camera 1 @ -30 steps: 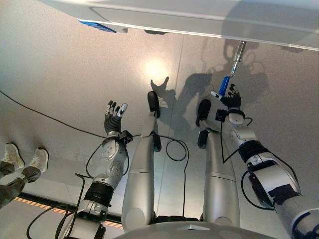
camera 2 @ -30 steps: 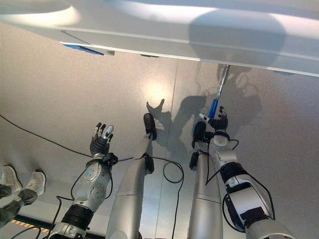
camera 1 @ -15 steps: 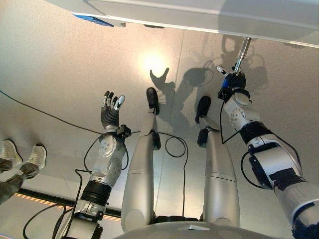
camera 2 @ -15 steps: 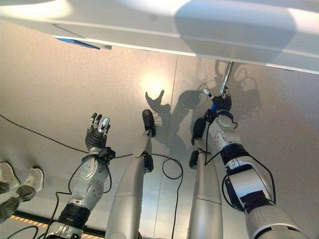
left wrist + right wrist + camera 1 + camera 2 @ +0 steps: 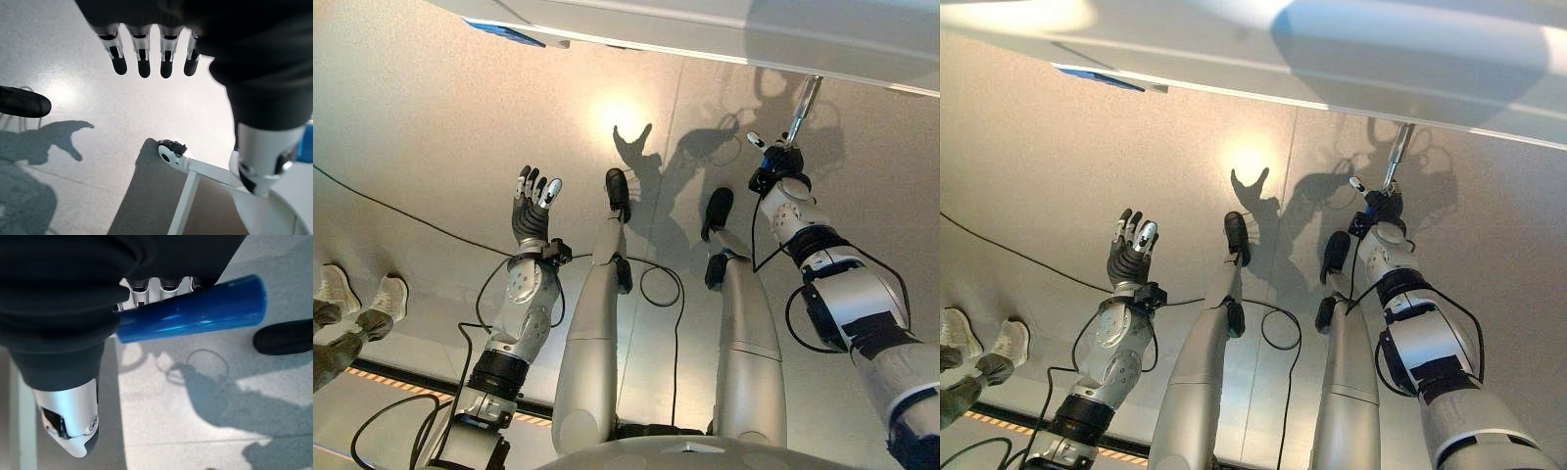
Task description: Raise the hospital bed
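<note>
Shifted since a second ago, your right hand (image 5: 781, 164) grips the blue cylindrical crank handle (image 5: 195, 312), fingers curled, upper right; left hand (image 5: 532, 208) hangs spread.

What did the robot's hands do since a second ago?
The right hand shifted a little at the blue crank handle. The left hand stayed open in the air, touching nothing. A person's shoes stayed put.
</note>
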You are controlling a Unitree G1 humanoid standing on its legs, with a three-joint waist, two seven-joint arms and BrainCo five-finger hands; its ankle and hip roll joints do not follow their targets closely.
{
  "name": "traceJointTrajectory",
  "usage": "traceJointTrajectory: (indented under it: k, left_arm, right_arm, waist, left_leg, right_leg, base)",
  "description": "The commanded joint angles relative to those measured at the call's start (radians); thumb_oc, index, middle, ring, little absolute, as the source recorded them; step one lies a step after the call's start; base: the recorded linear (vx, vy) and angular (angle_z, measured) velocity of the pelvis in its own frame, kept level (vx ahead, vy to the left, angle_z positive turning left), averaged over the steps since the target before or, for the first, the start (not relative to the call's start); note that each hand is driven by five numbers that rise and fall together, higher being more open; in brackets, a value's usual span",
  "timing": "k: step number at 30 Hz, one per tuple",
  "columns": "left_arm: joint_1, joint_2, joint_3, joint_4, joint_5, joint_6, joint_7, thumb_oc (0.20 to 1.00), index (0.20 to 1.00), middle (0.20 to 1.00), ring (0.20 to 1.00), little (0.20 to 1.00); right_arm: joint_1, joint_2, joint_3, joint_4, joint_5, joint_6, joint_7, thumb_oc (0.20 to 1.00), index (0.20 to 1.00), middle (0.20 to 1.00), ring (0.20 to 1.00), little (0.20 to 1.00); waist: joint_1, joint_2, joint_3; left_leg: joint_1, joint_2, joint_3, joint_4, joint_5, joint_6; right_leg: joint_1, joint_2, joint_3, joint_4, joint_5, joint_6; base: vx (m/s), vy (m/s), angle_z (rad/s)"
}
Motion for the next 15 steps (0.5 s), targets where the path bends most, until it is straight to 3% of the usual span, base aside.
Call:
traceJointTrajectory:
  k: [1, 15]
  left_arm:
    - [0.007, 0.022, -0.007, -0.090, 0.051, -0.029, -0.003, 1.000, 1.000, 1.000, 1.000, 1.000]
    - [-0.003, 0.034, -0.005, -0.126, 0.065, -0.035, 0.010, 1.000, 1.000, 1.000, 1.000, 1.000]
  right_arm:
    - [-0.017, -0.044, 0.004, 0.024, 0.007, 0.008, 0.013, 1.000, 1.000, 1.000, 1.000, 1.000]
    - [0.007, -0.018, 0.000, 0.051, -0.003, 0.015, 0.021, 1.000, 1.000, 1.000, 1.000, 1.000]
  waist:
    - [0.023, 0.025, -0.011]
    - [0.023, 0.029, -0.011]
  left_leg:
    - [-0.031, -0.042, -0.037, 0.121, -0.149, -0.009]
    - [-0.038, -0.045, -0.036, 0.126, -0.150, -0.007]
  right_leg:
    - [0.029, 0.001, 0.002, -0.252, 0.192, 0.088]
    - [0.028, 0.002, 0.005, -0.255, 0.193, 0.088]
  base:
    - [0.00, 0.000, 0.00]
    - [0.00, 0.000, 0.00]
